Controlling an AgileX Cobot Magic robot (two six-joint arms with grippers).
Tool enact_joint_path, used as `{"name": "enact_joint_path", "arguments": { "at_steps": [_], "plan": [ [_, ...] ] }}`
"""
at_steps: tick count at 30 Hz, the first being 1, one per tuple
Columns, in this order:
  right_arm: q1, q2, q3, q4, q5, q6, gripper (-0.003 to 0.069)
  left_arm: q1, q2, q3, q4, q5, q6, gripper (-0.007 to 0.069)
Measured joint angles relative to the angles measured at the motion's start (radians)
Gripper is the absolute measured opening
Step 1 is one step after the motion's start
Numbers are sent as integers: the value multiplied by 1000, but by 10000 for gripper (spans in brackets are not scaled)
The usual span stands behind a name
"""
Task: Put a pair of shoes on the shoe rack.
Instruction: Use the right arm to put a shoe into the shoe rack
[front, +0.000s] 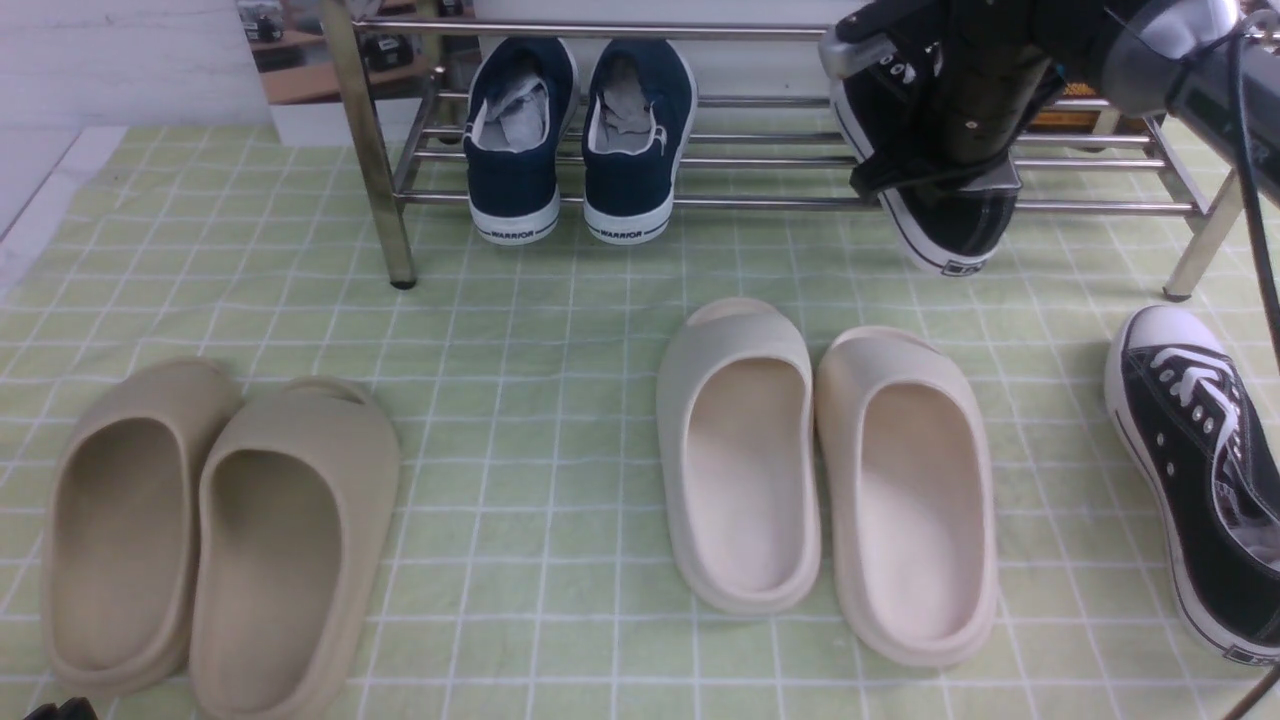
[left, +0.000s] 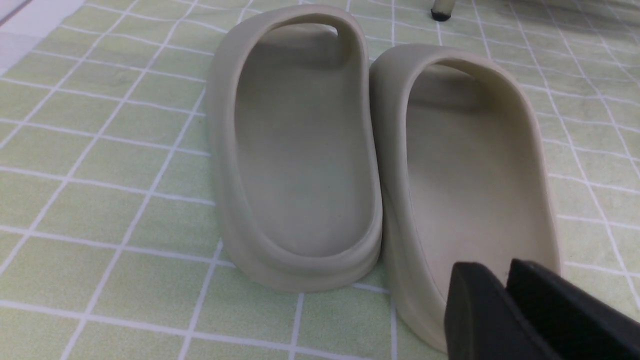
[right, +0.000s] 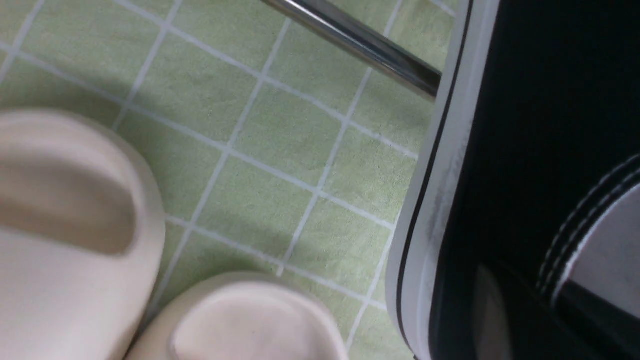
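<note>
One black sneaker (front: 950, 235) hangs tilted at the right end of the shoe rack (front: 760, 203), its heel lower than the front tube and above the cloth. My right gripper (front: 965, 125) is shut on its collar from above. In the right wrist view the sneaker's white sole and black side (right: 500, 125) fill the right half, beside a chrome tube (right: 360, 42). The second black sneaker (front: 1190, 470) lies on the cloth at the far right, toe towards the rack. My left gripper (left: 502, 270) is part open with nothing in it, low over the heel of a beige slide.
Navy sneakers (front: 575, 140) stand on the rack's left part. A pair of beige slides (front: 210, 530) lies front left, a pair of cream slides (front: 830, 470) in the middle. A green checked cloth (front: 520, 330) covers the floor. The rack's legs (front: 375, 170) stand on it.
</note>
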Motion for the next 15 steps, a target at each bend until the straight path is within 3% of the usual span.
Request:
{"name": "enact_joint_path", "arguments": {
  "at_steps": [9, 11, 15],
  "plan": [
    [-2, 6, 0, 3, -29, -41, 43, 0, 0, 0, 0, 0, 0, 113],
    [-2, 6, 0, 3, -39, -45, 72, 0, 0, 0, 0, 0, 0, 113],
    [-2, -10, -10, -1, -48, -46, 202, 0, 0, 0, 0, 0, 0, 117]
  ]
}}
